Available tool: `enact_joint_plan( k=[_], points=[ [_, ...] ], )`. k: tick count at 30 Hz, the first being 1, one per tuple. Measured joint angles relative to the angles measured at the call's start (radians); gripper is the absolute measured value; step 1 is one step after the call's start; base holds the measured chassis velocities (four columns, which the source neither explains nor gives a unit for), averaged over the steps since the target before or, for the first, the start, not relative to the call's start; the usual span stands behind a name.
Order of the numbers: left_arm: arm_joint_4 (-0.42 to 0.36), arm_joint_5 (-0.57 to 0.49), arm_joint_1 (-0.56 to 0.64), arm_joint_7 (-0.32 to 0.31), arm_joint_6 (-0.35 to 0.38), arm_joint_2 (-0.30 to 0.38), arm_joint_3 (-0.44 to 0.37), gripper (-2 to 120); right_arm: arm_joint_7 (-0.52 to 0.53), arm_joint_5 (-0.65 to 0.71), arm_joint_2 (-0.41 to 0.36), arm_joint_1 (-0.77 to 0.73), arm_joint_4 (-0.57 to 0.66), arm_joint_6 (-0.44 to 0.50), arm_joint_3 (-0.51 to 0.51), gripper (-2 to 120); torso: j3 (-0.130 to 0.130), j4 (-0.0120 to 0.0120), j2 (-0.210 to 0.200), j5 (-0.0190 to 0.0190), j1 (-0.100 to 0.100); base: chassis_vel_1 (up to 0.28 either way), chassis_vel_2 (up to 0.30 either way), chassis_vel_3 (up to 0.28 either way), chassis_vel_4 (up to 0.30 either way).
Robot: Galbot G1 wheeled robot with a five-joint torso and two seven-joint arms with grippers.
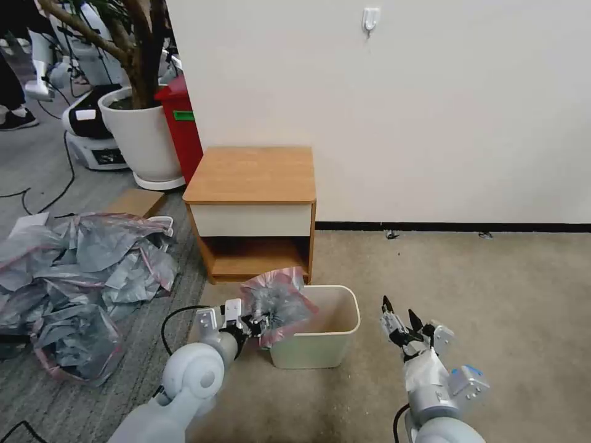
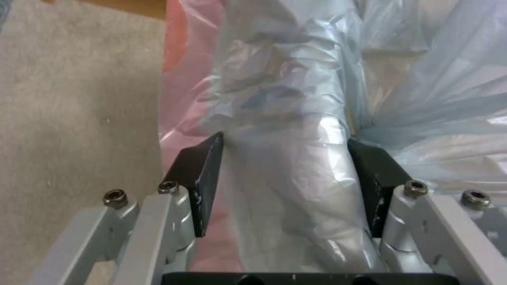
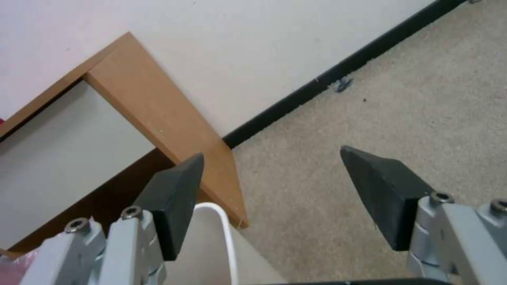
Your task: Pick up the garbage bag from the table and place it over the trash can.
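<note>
The garbage bag, grey crinkly plastic with a pink-red edge, hangs bunched over the left rim of the cream trash can on the carpet. My left gripper is part open around it; in the left wrist view the bag fills the gap between the black fingers. My right gripper hovers open to the right of the can, holding nothing. Its wrist view has the can's rim and the table. The table, a wooden cabinet with a bare top, stands just behind the can.
A big heap of grey bags lies on the floor at the left. Behind it stand a white plant pot and a red bin. The wall runs behind the cabinet. Open carpet lies to the right.
</note>
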Motion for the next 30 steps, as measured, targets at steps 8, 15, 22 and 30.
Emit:
enact_joint_plan(
  k=[8,15,22,30],
  points=[
    [0.008,-0.111,-0.053,-0.090,0.035,0.015,0.029,52,0.001,0.012,0.001,0.011,-0.009,0.000,0.006,70,0.000,0.0001,0.000,0.0000,0.000,0.000,0.000,0.000,0.000],
    [0.026,-0.173,-0.088,-0.138,0.049,0.017,0.047,48,0.002,0.022,-0.002,0.018,-0.014,0.000,0.011,70,0.000,0.0000,0.000,0.0000,0.000,0.000,0.000,0.000,0.000],
    [0.069,-0.253,-0.158,-0.219,0.078,0.022,0.094,43,0.008,0.038,-0.005,0.036,-0.027,-0.002,0.015,70,0.000,0.0000,0.000,0.0000,0.000,0.000,0.000,0.000,0.000],
    [0.109,-0.296,-0.215,-0.266,0.088,0.020,0.129,42,0.013,0.057,-0.010,0.057,-0.044,-0.004,0.023,69,0.000,0.0003,0.000,0.0005,0.000,0.000,0.000,0.000,0.000]
  ],
)
